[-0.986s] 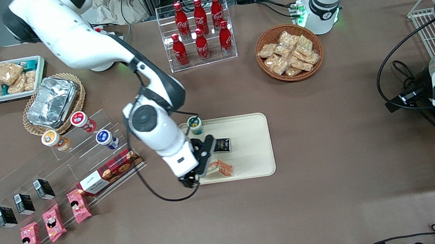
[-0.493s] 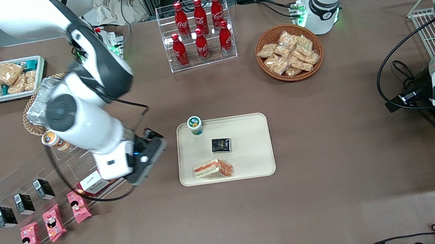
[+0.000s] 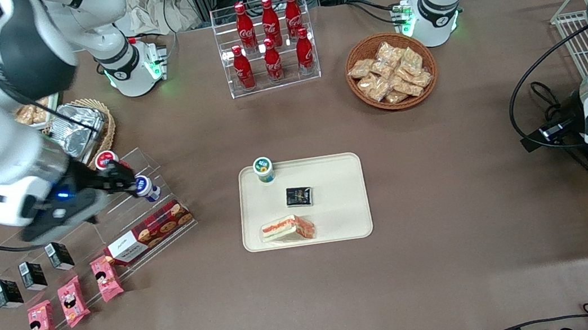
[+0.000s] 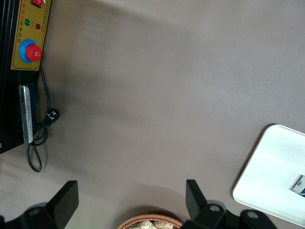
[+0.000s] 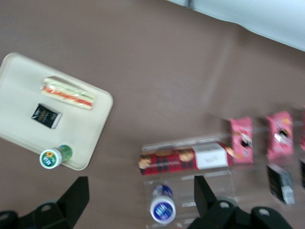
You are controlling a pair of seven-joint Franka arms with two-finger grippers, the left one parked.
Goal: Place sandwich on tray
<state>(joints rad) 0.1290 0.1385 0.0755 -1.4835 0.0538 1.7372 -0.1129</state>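
Front view: the triangular, clear-wrapped sandwich (image 3: 287, 229) with orange-red and white filling lies on the large cream-beige rectangular plastic tray (image 3: 344, 204), at the tray's edge nearest the camera. Farther back on the tray sit a small black packet (image 3: 298, 196) and a green-lidded cup (image 3: 264, 169). The right arm's black two-finger gripper (image 3: 123, 182) hangs empty with fingers spread wide, well apart from the tray toward the working arm's end, above the clear acrylic step rack (image 3: 107, 212).

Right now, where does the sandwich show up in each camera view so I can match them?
Front view: sandwich lies on the tray, at the edge nearest the camera.
Right wrist view: sandwich on the tray; the open gripper hangs high above the snack display.
Left wrist view: not in it.
Shared landmark: the black packet beside the sandwich.
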